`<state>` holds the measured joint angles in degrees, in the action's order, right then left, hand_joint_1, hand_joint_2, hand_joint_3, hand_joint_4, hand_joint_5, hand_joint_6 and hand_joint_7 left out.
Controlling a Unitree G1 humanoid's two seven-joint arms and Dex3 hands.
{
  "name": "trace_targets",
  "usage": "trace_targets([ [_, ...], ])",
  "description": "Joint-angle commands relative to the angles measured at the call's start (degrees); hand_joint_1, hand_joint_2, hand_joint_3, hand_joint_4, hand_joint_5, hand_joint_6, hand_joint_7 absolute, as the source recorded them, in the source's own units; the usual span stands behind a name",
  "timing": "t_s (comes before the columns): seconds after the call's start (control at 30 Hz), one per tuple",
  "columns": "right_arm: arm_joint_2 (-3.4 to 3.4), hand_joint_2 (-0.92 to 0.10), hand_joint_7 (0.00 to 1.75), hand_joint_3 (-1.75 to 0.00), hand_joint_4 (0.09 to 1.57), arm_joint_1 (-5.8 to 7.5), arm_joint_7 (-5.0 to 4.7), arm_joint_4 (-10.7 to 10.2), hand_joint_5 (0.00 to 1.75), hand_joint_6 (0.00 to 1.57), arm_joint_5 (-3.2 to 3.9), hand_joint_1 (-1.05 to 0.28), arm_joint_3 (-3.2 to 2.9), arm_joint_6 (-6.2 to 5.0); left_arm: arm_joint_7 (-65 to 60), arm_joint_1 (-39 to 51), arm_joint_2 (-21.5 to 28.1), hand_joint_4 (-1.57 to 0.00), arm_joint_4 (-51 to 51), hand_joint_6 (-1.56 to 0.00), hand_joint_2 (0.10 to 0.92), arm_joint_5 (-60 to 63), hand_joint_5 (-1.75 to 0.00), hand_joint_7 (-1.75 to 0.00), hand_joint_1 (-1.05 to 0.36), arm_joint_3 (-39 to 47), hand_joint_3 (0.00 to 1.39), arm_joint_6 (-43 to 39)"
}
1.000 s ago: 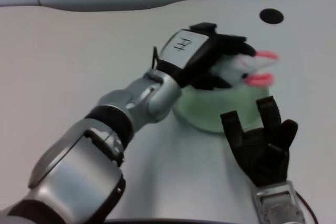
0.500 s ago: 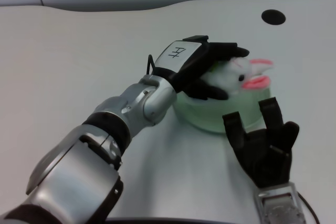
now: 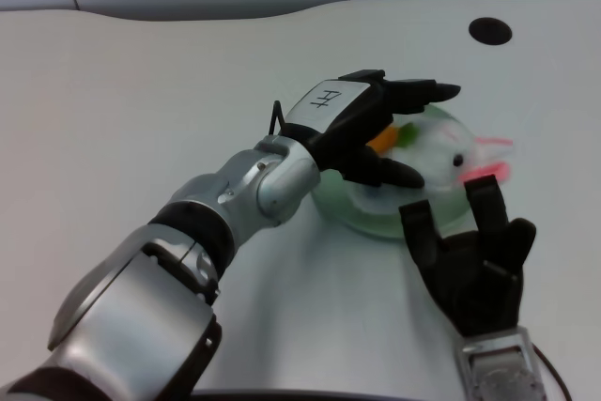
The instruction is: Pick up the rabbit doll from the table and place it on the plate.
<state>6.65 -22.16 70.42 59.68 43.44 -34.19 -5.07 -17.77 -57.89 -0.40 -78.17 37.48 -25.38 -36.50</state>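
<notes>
The rabbit doll (image 3: 449, 159) now lies on the pale green plate (image 3: 362, 213), toward its right side, with its pink-lined ears (image 3: 493, 159) reaching out past the plate's right rim. Half a second ago it was still wrapped in the left hand (image 3: 371, 129) and held above the plate; a second ago it sat higher yet, with the ears pointing to the right. An orange and green bit (image 3: 392, 136) — it looks like a small carrot on the doll — shows just under the hand's fingers (image 3: 423, 93).

The left hand has let go. Its fingers are spread apart and stretched out to the right over the far part of the plate, the thumb (image 3: 390, 174) pointing right across the near part, and the doll sits between and below them, free of any grip as far as the view shows. Earlier those fingers were curled round the white body.

The silver left forearm (image 3: 254, 185) comes in from the near left, much as before. The right hand (image 3: 474, 260) stands at the near right of the plate with its fingers up, unchanged, its fingertips close to the plate's near rim. A black round hole (image 3: 491, 30) marks the white table (image 3: 141, 110) at the far right.
</notes>
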Motion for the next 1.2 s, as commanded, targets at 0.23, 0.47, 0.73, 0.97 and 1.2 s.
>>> trace_targets([
  [0.23, 3.3, -0.92, 1.75, -0.1, 0.9, 4.88, 0.38, 3.38, 1.75, 0.67, 0.63, -0.5, -0.91, 0.51, -0.8, 0.99, 0.56, -0.18, 0.14, -0.37, 0.905, 0.27, -0.41, 0.0, -0.56, -0.42, 0.0, -0.34],
  [0.47, 3.18, -0.92, 1.75, -0.11, 0.89, 4.7, 0.06, 3.27, 1.75, 0.67, 0.58, -0.51, -0.76, 0.26, -0.77, 0.81, 0.67, -0.19, 0.12, -0.37, 0.91, 0.41, -0.39, 0.0, -0.57, -0.62, 0.0, 0.23],
  [0.73, 2.93, -0.92, 1.75, -0.1, 0.89, 4.43, 0.0, 3.37, 1.75, 0.67, 0.71, -0.51, -0.88, 0.46, -0.89, 0.16, 0.86, -0.14, 0.09, -0.28, 0.92, 1.63, -0.32, 0.0, -0.74, -2.09, 0.27, 2.68],
  [0.97, 2.42, -0.92, 1.75, -0.11, 0.89, 4.02, -0.24, 3.69, 1.75, 0.67, 0.42, -0.5, -0.81, 0.18, 0.39, 0.18, 1.25, -0.14, 0.02, -0.25, 0.921, 0.58, -0.29, 0.0, -0.87, -1.14, 0.47, 4.2],
  [1.2, 2.4, -0.92, 1.75, -0.1, 0.89, 3.97, -0.22, 3.76, 1.75, 0.67, 0.42, -0.5, -0.84, 0.16, 0.55, 0.2, 1.23, -0.15, 0.09, -0.25, 0.921, 0.68, -0.28, 0.0, -0.88, -0.92, 0.49, 4.27],
])
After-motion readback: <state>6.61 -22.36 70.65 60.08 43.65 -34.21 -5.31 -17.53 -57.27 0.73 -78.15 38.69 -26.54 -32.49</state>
